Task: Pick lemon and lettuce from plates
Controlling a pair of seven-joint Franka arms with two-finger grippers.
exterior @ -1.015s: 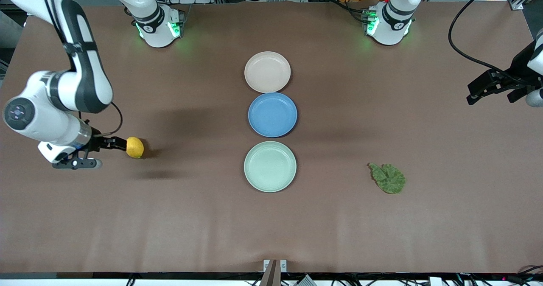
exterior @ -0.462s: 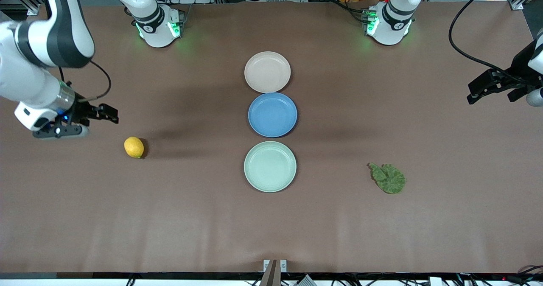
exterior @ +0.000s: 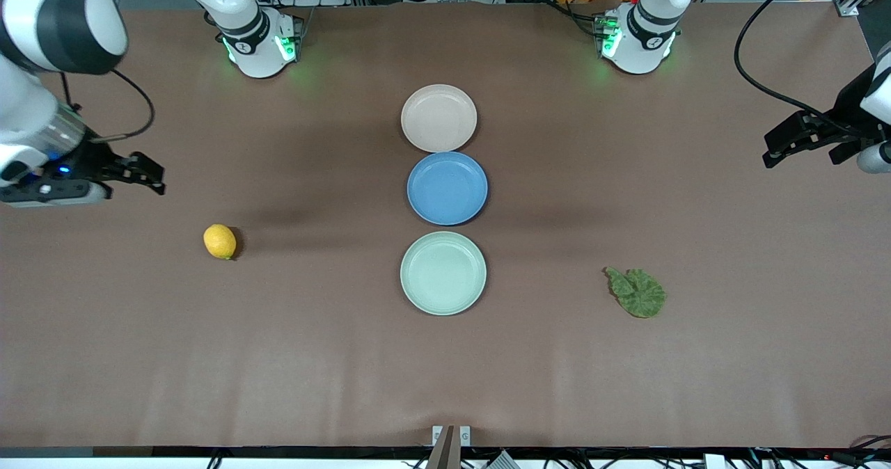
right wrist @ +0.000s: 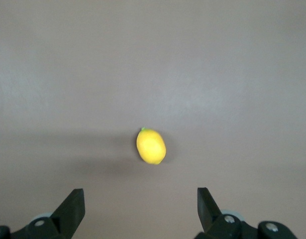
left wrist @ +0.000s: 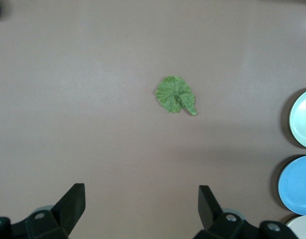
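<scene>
The lemon (exterior: 220, 241) lies on the bare table toward the right arm's end, also in the right wrist view (right wrist: 151, 146). The lettuce (exterior: 636, 293) lies flat on the table toward the left arm's end, also in the left wrist view (left wrist: 175, 94). The beige-pink plate (exterior: 439, 117) and the mint green plate (exterior: 443, 273) hold nothing. My right gripper (exterior: 145, 172) is open and empty, up over the table at the right arm's end. My left gripper (exterior: 785, 146) is open and empty, up over the table at the left arm's end.
A blue plate (exterior: 447, 188) sits between the two task plates in a row down the table's middle. A black cable (exterior: 759, 86) hangs by the left arm. The brown table top (exterior: 445, 371) spreads wide round the plates.
My right gripper has risen away toward the right arm's end. The lemon stays on the table. The left arm has barely moved.
</scene>
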